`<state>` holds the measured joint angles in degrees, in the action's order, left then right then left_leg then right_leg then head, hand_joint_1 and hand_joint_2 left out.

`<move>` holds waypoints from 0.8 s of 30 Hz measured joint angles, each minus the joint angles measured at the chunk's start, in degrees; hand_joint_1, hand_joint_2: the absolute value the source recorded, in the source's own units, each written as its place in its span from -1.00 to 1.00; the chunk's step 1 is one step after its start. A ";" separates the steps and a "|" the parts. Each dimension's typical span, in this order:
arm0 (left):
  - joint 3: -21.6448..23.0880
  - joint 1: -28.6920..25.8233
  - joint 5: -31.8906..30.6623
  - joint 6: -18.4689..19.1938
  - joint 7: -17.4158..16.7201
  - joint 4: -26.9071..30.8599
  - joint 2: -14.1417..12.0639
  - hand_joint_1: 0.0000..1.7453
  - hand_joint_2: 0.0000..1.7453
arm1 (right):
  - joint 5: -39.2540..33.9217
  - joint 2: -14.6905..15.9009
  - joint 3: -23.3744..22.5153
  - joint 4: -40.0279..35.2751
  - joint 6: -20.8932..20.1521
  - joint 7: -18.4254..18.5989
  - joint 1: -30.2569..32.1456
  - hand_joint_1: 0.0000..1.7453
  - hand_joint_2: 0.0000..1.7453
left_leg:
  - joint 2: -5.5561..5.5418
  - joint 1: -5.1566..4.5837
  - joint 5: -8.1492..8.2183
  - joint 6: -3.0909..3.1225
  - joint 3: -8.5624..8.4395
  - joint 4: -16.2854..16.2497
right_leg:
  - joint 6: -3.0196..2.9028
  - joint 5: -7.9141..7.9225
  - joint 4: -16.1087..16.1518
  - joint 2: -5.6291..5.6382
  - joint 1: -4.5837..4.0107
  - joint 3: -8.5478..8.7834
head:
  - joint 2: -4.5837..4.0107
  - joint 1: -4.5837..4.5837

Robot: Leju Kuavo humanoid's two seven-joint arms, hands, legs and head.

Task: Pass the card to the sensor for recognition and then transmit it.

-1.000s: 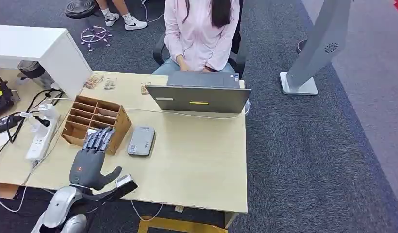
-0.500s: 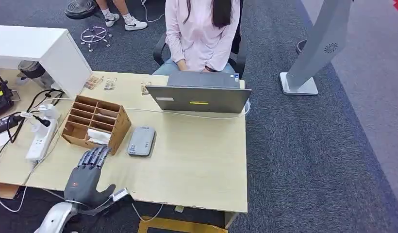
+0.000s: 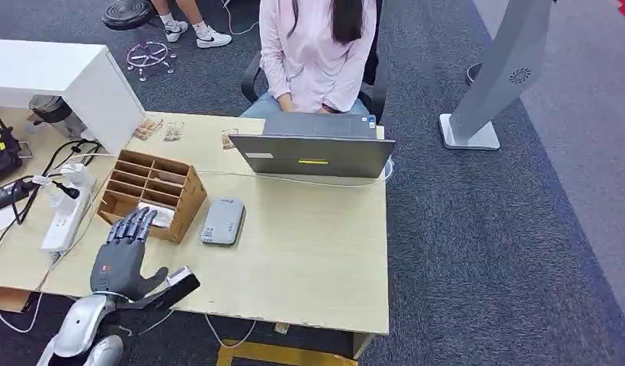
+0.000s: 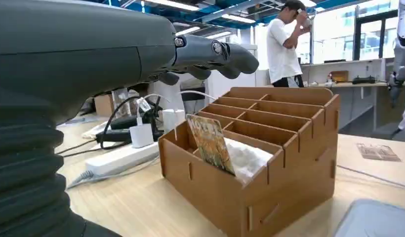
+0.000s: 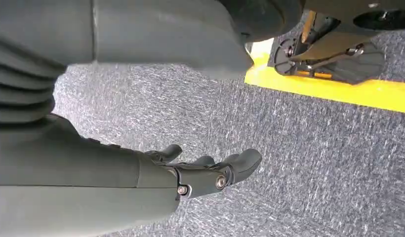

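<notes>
Fingers of the left hand (image 3: pixel 125 255) hover spread and empty by the cardboard organizer (image 3: pixel 151 193); the card (image 4: pixel 211 143) stands in its near slot, grey sensor (image 3: pixel 222 221) untouched—nothing done.

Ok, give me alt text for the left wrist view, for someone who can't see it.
The left hand hovers open above a brown slotted organizer on a wooden desk; a card stands tilted in the nearest slot beside white paper. A power strip with cables lies behind.
</notes>
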<state>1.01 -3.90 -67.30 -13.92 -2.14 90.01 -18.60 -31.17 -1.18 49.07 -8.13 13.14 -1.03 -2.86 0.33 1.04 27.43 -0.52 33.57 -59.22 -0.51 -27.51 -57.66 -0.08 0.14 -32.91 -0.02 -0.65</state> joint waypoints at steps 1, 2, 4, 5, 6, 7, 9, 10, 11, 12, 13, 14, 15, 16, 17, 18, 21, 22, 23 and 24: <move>0.02 1.25 -0.44 0.02 -0.09 -0.95 0.09 -1.00 1.00 | 0.02 0.00 0.20 0.00 -0.11 0.16 -0.04 -1.00 1.00 | -0.01 0.00 -0.01 0.01 0.00 0.00 | 0.00 0.00 0.00 -0.02 0.00 0.02 | 0.00 0.00; 0.02 2.59 -0.90 0.04 -0.24 -1.91 0.17 -1.00 1.00 | 0.07 0.00 0.35 0.00 -0.20 0.18 -0.09 -1.00 1.00 | -0.03 0.00 -0.02 0.02 -0.01 0.00 | 0.00 0.00 0.00 -0.03 0.00 0.03 | 0.00 0.04; 0.04 5.14 -1.68 0.30 -0.90 -3.90 0.39 -1.00 1.00 | 0.09 0.00 0.68 0.00 -0.35 0.27 -0.22 -1.00 1.00 | -0.02 0.00 -0.03 0.01 -0.02 -0.01 | 0.01 0.03 0.00 -0.02 0.00 0.02 | 0.00 0.00; 0.06 6.49 -2.04 0.68 -1.07 -4.77 0.50 -1.00 1.00 | 0.11 0.00 0.85 0.00 -0.40 0.33 -0.23 -1.00 1.00 | -0.02 0.00 -0.03 0.01 -0.02 -0.01 | 0.01 0.04 0.00 -0.02 0.00 0.02 | 0.00 0.04; 0.13 7.68 -2.30 1.01 -1.49 -5.60 0.59 -1.00 1.00 | 0.11 0.00 1.03 0.00 -0.50 0.35 -0.26 -1.00 1.00 | -0.01 0.00 -0.03 0.01 -0.02 -0.01 | 0.01 0.04 0.00 -0.02 0.00 0.02 | 0.00 0.00; 0.28 8.99 -2.60 1.38 -1.88 -6.46 0.70 -1.00 1.00 | 0.11 0.00 1.18 0.00 -0.55 0.35 -0.29 -1.00 1.00 | -0.02 0.00 -0.03 0.01 -0.02 -0.01 | 0.01 0.04 0.00 -0.02 0.00 0.03 | 0.00 0.02; 0.52 11.18 -3.00 1.95 -2.38 -8.25 0.87 -1.00 1.00 | 0.17 0.00 1.33 0.00 -0.66 0.35 -0.43 -1.00 1.00 | 0.02 0.00 -0.03 0.01 -0.03 -0.01 | 0.00 0.05 0.00 0.01 0.00 0.03 | 0.00 0.00; 0.77 12.05 -3.04 2.12 -2.60 -8.86 0.90 -1.00 1.00 | 0.17 0.00 1.42 0.00 -0.72 0.35 -0.45 -1.00 1.00 | 0.02 0.00 -0.03 0.01 -0.03 -0.01 | 0.00 0.05 0.00 0.02 0.00 0.02 | 0.00 0.00; 1.03 12.75 -3.11 2.21 -2.65 -9.45 0.94 -1.00 1.00 | 0.17 0.00 1.58 0.00 -0.81 0.35 -0.45 -1.00 1.00 | 0.02 0.00 -0.03 0.01 -0.03 -0.01 | 0.00 0.05 0.00 0.02 0.00 0.03 | 0.00 0.02; 1.20 13.26 -3.11 2.25 -2.67 -9.93 0.96 -1.00 1.00 | 0.17 0.00 1.66 0.00 -0.81 0.35 -0.46 -1.00 1.00 | 0.02 0.00 -0.03 0.01 -0.03 -0.01 | 0.00 0.04 0.00 0.02 0.00 0.02 | 0.00 0.02; 1.22 13.65 -3.11 2.25 -2.71 -10.35 1.01 -1.00 1.00 | 0.17 0.02 1.68 0.00 -0.87 0.35 -0.47 -1.00 1.00 | 0.03 0.00 -0.03 0.01 -0.03 -0.01 | 0.00 0.04 0.00 0.03 0.00 0.02 | 0.00 0.00; 1.24 14.00 -3.13 2.25 -2.71 -10.72 1.09 -1.00 1.00 | 0.17 0.02 1.73 0.00 -0.90 0.35 -0.46 -1.00 1.00 | 0.03 0.00 -0.02 0.01 -0.03 -0.01 | 0.00 0.04 0.00 0.03 0.00 0.01 | 0.00 0.00; 1.29 14.29 -3.17 2.25 -2.71 -11.13 1.18 -1.00 1.00 | 0.17 0.02 1.82 0.00 -0.90 0.35 -0.46 -1.00 1.00 | 0.03 0.00 -0.02 0.01 -0.03 -0.01 | 0.00 0.04 0.00 0.03 0.00 0.00 | 0.00 0.02; 1.29 14.37 -3.17 2.25 -2.71 -11.28 1.22 -1.00 1.00 | 0.17 0.02 1.90 0.00 -0.90 0.35 -0.47 -1.00 1.00 | 0.03 0.00 -0.02 0.01 -0.03 -0.01 | 0.00 0.04 0.00 0.03 0.00 0.00 | 0.00 0.00; 1.31 14.51 -3.19 2.25 -2.71 -11.48 1.29 -1.00 1.00 | 0.17 0.02 2.03 0.00 -0.92 0.35 -0.47 -1.00 1.00 | 0.03 0.00 -0.02 0.01 -0.02 -0.01 | 0.00 0.04 0.00 0.04 0.00 -0.02 | 0.00 0.00; 1.33 14.64 -3.19 2.25 -2.71 -11.68 1.36 -1.00 1.00 | 0.17 0.02 2.10 0.00 -0.96 0.35 -0.47 -1.00 1.00 | 0.03 0.00 -0.02 0.01 -0.02 -0.01 | 0.00 0.04 0.00 0.04 0.00 -0.01 | 0.00 0.02; 1.33 14.80 -3.28 2.25 -2.73 -12.07 1.38 -1.00 1.00 | 0.17 0.02 2.10 0.00 -0.96 0.35 -0.47 -1.00 1.00 | 0.03 0.00 -0.02 0.01 -0.02 -0.01 | 0.00 0.03 0.00 0.04 0.00 -0.02 | 0.00 0.02; 1.35 14.87 -3.26 2.32 -2.80 -12.22 1.40 -1.00 1.00 | 0.15 0.02 2.12 0.00 -0.96 0.35 -0.47 -1.00 1.00 | 0.03 0.00 -0.02 0.01 -0.02 -0.01 | 0.00 0.03 0.00 0.04 0.00 -0.02 | 0.00 0.02; 1.35 14.95 -3.26 2.64 -3.13 -12.42 1.40 -1.00 1.00 | 0.09 0.02 2.12 0.00 -0.96 0.35 -0.47 -1.00 1.00 | 0.03 0.00 -0.02 0.01 -0.02 -0.01 | 0.00 0.03 0.00 0.04 0.00 -0.02 | 0.00 0.02; 1.38 14.97 -3.24 2.78 -3.26 -12.55 1.38 -1.00 1.00 | 0.07 0.02 2.12 0.00 -0.96 0.35 -0.47 -1.00 1.00 | 0.03 0.00 -0.02 0.01 -0.02 -0.01 | 0.01 0.04 0.00 0.04 0.00 -0.02 | 0.00 0.02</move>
<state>2.38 11.07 -70.53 -11.15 -5.40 77.46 -17.22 -31.10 -1.16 51.19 -8.13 12.17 -0.68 -3.33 0.36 1.04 27.41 -0.51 33.55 -59.23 -0.50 -27.47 -57.66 -0.04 0.14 -32.93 -0.02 -0.63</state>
